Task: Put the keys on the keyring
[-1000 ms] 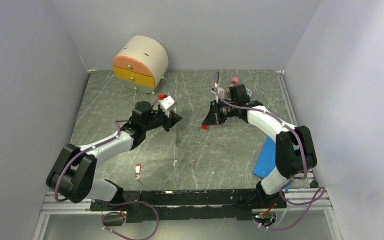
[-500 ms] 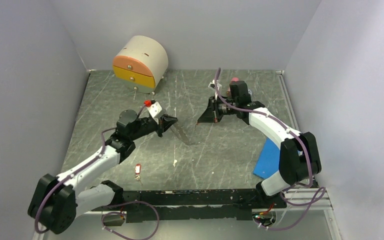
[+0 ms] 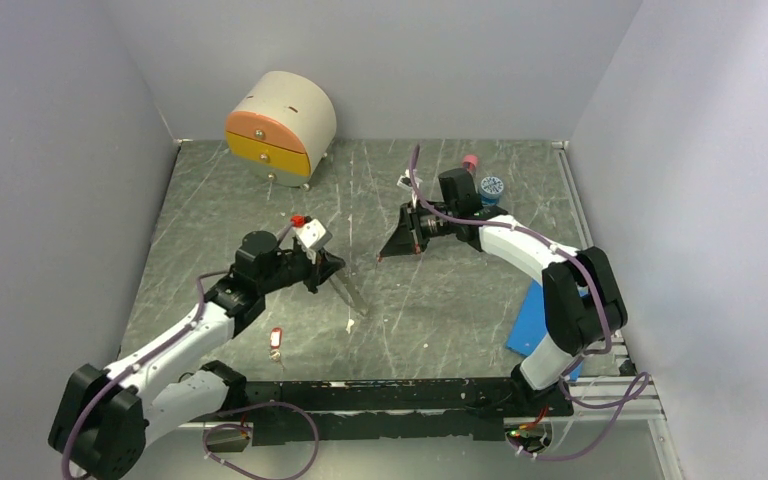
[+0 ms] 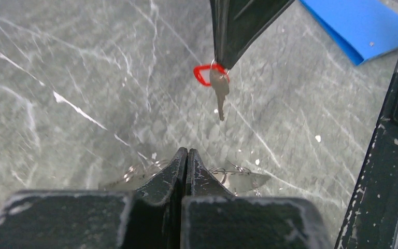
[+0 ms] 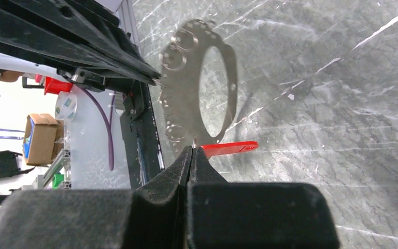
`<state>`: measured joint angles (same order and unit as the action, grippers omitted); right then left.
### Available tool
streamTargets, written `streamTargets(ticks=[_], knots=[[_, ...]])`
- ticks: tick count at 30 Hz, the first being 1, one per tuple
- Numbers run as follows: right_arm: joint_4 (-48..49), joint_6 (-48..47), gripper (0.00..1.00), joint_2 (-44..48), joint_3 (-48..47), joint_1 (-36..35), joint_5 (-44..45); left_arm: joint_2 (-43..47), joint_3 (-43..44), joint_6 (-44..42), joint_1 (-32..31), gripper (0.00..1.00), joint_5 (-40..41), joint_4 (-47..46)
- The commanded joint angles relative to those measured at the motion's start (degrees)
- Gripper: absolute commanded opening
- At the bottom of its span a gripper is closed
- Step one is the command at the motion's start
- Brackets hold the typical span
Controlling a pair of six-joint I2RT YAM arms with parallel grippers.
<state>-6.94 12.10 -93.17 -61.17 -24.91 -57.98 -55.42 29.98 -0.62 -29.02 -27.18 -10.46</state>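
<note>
drawer box [image 3: 280, 125] far left | jar [image 3: 490, 186] far right, bottle [image 3: 470, 161] just behind it | folder [image 3: 535, 315] near right | loose key [image 3: 276, 341] near left on tabletop [image 3: 440, 310] | left claw [image 3: 335, 265] with keyring [image 3: 352, 293] left of centre | right claw [image 3: 385, 253] with held key [image 4: 219, 91] right of centre

1. We see a round-topped chest [image 3: 282, 122] with orange and yellow drawers, far left.
2. We see a blue sheet [image 3: 533, 315] at the right.
3. We see a blue jar [image 3: 490, 186] beside a pink bottle [image 3: 470, 161].
</note>
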Motion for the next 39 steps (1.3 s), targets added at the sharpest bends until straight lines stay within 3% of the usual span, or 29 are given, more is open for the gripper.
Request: streamTargets(ticks=[1,9,15,21,27,39], knots=[[3.2,-0.4,0.0,-0.5,0.7,0.0,-1.8,-4.8,-1.8,0.2,-0.1,0.02,-1.1,-7.7],[1.7,-2.2,0.0,-0.4,1.4,0.0,-1.5,-13.8,-6.4,3.4,-0.1,0.03,-5.6,-27.6],[0.8,-3.6,0.0,0.0,1.0,-0.1,-2.2,-12.1,-12.8,2.4,0.0,0.03,-7.1,-41.0],[0.5,-4.5,0.0,-0.4,-0.1,-1.2,-3.4,-8.5,-19.2,-4.0,-0.3,0.03,-10.7,-50.2],[0.1,-5.6,0.0,-0.3,-0.9,-2.6,-4.3,-4.0,-22.9,-10.6,-2.0,0.03,-11.3,-52.8],[0.1,-6.7,0.0,-0.1,-1.1,-3.7,-5.1,1.7,-23.4,-13.2,-3.4,0.03,-12.3,-49.4]])
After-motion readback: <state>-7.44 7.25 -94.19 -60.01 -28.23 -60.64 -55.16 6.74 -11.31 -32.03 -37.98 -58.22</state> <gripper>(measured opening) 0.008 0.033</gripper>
